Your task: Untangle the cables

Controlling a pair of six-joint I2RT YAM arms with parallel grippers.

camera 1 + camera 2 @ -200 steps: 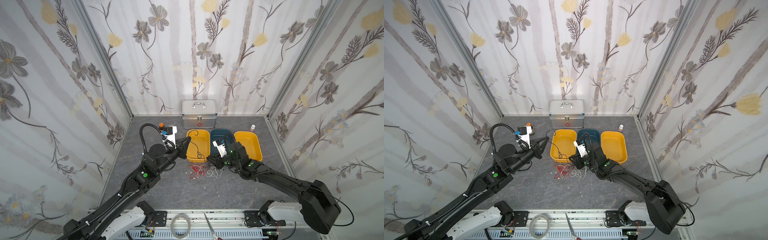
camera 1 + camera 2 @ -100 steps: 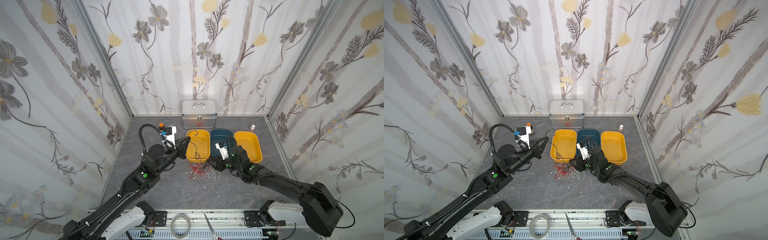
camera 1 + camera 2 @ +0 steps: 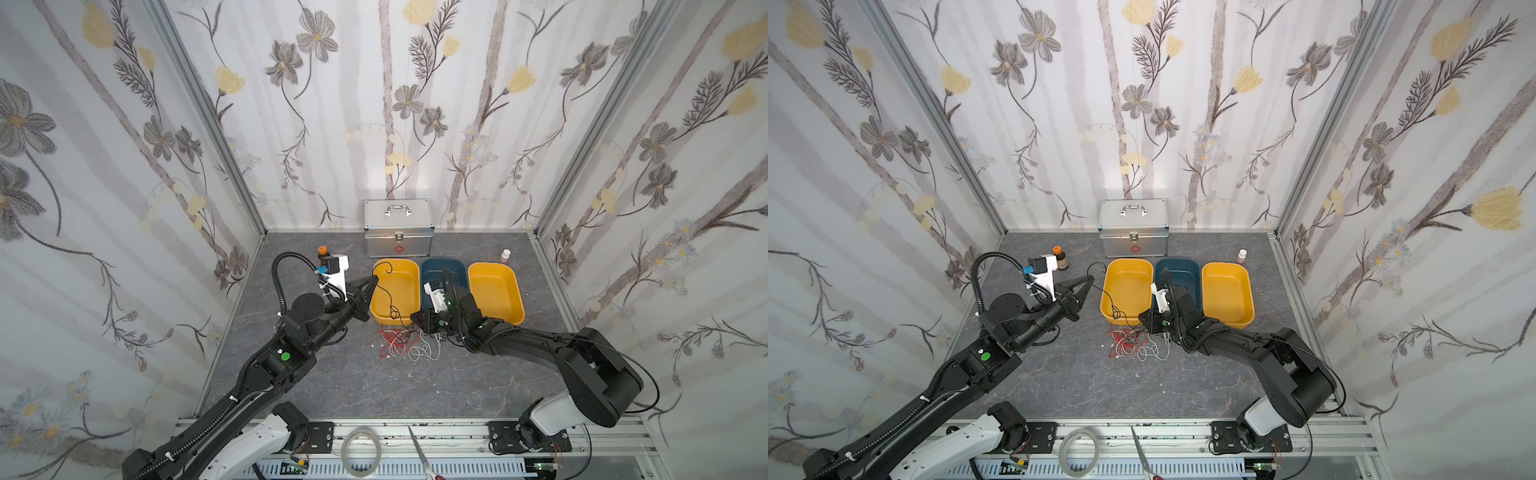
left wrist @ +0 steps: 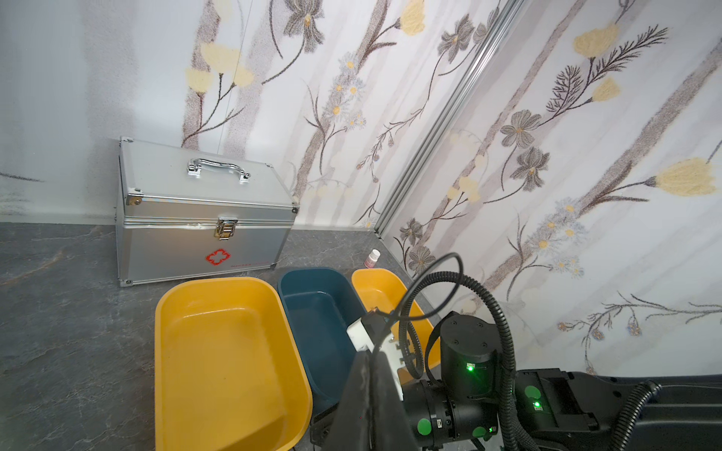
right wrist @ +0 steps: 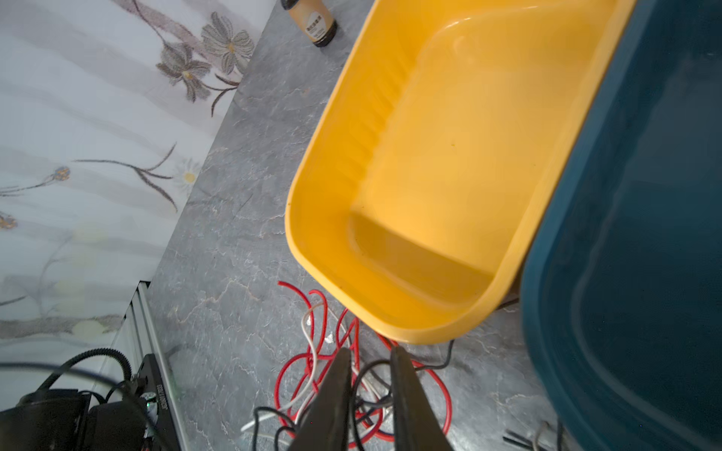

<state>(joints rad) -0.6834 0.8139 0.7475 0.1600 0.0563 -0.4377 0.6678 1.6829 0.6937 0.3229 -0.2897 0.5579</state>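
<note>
On the grey marbled table (image 3: 365,386), just in front of the yellow tray (image 3: 394,261) on the left arm's side: cables (image 3: 401,343) in one loose heap of thin, glossy curls. The right wrist view separates them. Red cable (image 5: 278,384) in wide loops, white cable (image 5: 311,353) crossing it. Black cable (image 5: 371,364) loops between the right gripper (image 5: 370,351) fingers, narrowly parted, clamping nothing. Both top views hide that gap but show a black strand rising over the tray's smooth plastic rim to the left gripper (image 3: 374,279), pinched closed on it.

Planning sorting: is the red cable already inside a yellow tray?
No, the red cable lies on the table outside the yellow tray.
</note>
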